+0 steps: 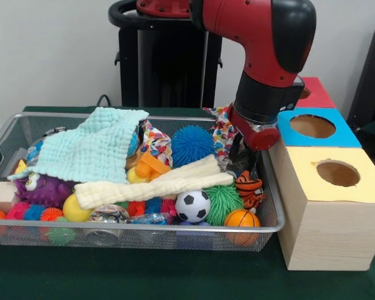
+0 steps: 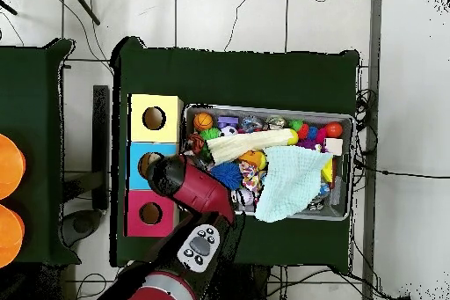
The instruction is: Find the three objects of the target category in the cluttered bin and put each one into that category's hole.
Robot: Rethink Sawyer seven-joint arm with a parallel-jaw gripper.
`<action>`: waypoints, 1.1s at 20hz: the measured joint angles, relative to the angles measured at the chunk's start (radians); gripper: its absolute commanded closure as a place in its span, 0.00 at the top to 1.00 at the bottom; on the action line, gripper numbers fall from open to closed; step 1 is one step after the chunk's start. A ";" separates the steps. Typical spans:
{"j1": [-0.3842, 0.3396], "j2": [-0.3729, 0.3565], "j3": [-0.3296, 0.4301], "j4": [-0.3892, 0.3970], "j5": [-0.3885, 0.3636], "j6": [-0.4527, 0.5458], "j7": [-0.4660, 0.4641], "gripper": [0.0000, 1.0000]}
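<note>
— Three, by count, for the boxes with holes?

— Confirmed. Found yellow-topped box [image 1: 337, 173], blue-topped box [image 1: 312, 126] and red-topped box [image 1: 311, 92] in a row at 3 o'clock of the wire bin [image 1: 175, 230], touching or just beside its end wall. Saw one round hole in each top.

— Position of the claw?

— Located gripper [image 1: 245, 164] down inside the bin at its 3 o'clock end, under the red arm [image 1: 269, 37]. It is open. Cannot tell whether gripping; too dark and crowded there. Noted a tiger-striped toy [image 1: 249, 187] just below it, at 6 o'clock.

— Contents of the bin?

— Logged a mint cloth [image 1: 90, 150] draped over the 10 o'clock part, a cream towel [image 1: 156, 184] across the middle, a blue spiky ball [image 1: 192, 144] at 12 o'clock. Along the 6 o'clock wall: soccer ball [image 1: 192, 205], green spiky ball [image 1: 224, 201], basketball [image 1: 241, 219]. Purple plush [image 1: 40, 187] at 9 o'clock.

— Target items?

— Unable to tell the category; all toys seen lying in the bin.
</note>
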 measured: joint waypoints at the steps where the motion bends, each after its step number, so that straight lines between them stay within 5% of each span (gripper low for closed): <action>1: -0.001 0.001 0.000 -0.003 0.000 0.000 0.000 1.00; 12: -0.025 0.020 -0.008 -0.068 -0.001 0.043 0.000 1.00; 22: -0.006 0.063 -0.068 -0.199 -0.002 0.246 0.000 1.00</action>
